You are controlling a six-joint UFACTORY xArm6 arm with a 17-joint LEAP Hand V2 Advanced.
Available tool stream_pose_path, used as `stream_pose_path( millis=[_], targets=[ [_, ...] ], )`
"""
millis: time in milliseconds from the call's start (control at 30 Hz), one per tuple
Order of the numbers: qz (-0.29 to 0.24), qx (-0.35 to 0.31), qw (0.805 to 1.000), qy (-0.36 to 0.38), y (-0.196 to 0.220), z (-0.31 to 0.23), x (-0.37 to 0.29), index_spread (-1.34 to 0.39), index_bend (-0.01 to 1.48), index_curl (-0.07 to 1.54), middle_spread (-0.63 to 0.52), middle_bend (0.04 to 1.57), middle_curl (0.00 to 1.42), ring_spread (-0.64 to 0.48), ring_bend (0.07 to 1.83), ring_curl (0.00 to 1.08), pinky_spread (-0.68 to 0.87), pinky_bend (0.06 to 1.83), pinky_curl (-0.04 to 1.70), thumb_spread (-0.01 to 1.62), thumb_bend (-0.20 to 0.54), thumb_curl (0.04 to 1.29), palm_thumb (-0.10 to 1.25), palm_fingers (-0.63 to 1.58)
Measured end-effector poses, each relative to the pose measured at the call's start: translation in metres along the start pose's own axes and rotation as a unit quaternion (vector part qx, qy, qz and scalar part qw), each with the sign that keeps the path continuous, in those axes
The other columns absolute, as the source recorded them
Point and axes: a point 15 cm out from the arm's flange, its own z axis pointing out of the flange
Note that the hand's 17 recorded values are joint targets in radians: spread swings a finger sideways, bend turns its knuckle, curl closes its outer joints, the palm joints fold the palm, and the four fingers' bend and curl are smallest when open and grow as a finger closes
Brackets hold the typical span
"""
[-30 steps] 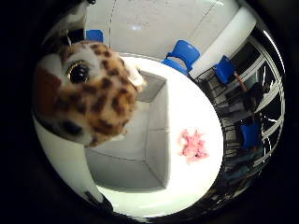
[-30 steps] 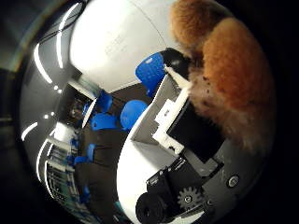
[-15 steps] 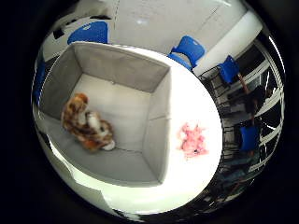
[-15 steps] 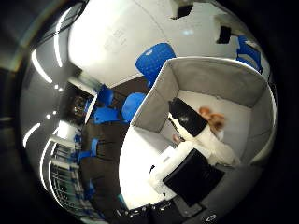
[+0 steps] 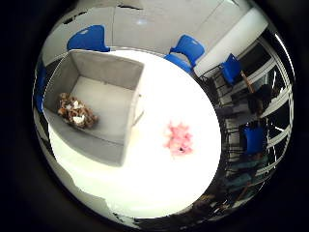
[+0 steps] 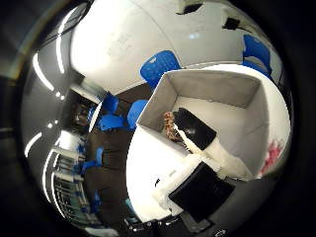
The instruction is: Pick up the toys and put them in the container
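Your hand [image 6: 207, 148] holds nothing, its fingers [image 6: 195, 129] straight above the grey container [image 5: 130, 87]. The spotted toy [image 5: 75, 111] lies inside it; the pink toy [image 5: 178, 139] lies outside, on the white table [image 5: 159, 193].

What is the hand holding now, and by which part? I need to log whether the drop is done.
Nothing. The spotted plush toy lies loose on the floor of the grey container, and the pink toy lies untouched on the white table. The hand holds no toy.

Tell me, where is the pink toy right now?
The pink plush toy lies on the white table, outside the grey fabric container and apart from its wall. The spotted plush toy is inside that container.
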Motion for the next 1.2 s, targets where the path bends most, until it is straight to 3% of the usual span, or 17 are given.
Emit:
stream_pose_path(
  millis=[467, 1200],
  targets=[
    [0.097, -0.003, 0.993, 0.064, 0.073, -0.037, 0.165, -0.41, 0.17, 0.32, -0.13, 0.48, 0.34, -0.02, 0.82, 0.19, 0.45, 0.66, 0.26, 1.19, -0.017, 0.39, 0.65, 0.37],
    [0.172, -0.07, 0.982, 0.034, 0.125, 0.073, 0.19, -0.33, 0.17, 0.31, -0.01, 0.42, 0.33, 0.13, 0.74, 0.15, 0.5, 0.79, 0.19, 1.19, -0.021, 0.37, 0.58, 0.31]
  ],
)
